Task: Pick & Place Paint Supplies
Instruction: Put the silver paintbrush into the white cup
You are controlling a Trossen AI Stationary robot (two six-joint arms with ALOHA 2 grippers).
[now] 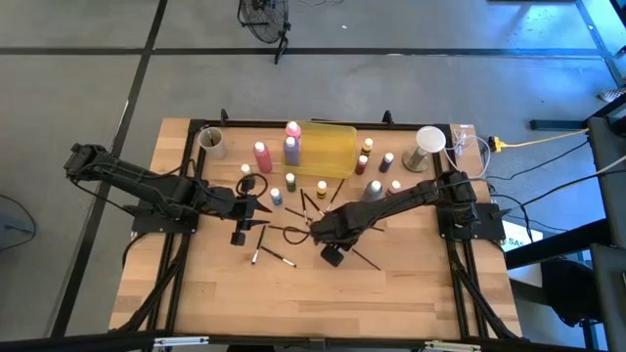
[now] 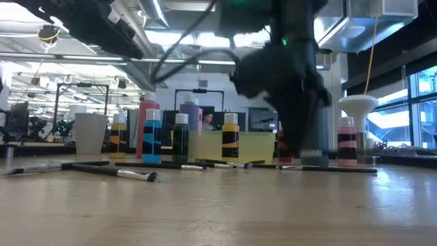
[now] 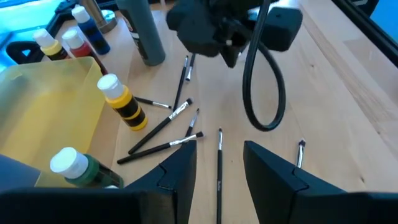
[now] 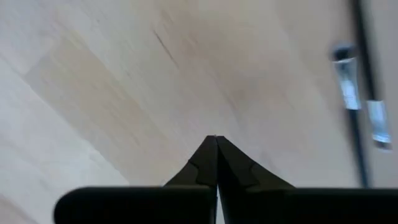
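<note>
I take the translucent yellow tray [image 1: 333, 149] at the far middle of the table as my landmark. My right gripper [image 4: 216, 142] is down at the wood on the near side of the tray, among the scattered brushes [image 3: 166, 145], and its two fingers are pressed flat together with nothing visible between them; the right wrist view shows only bare tabletop at the tips, with two brush ferrules lying apart off to one side. I judge this a pinch that caught no brush, so to do the step well I would lift a little, reopen, and line the fingers up across one brush handle before closing. My left gripper [image 3: 217, 165] hovers near the tray's left front corner, jaws partly open and empty, with a single brush [image 3: 219, 158] lying lengthwise in the gap between its fingers. That one looks like the easier pick, though the fingers should straddle the handle squarely and come right down to the wood, since a thin brush can roll away. The yellow-and-black small bottle [image 3: 122, 101] and a green one [image 3: 81, 168] stand just in front of the tray; the tall pink bottle [image 1: 261, 156] and purple bottle [image 1: 290, 149] stand at its left side, and more small bottles at its right. I would keep both arms apart, as they work close together.
</note>
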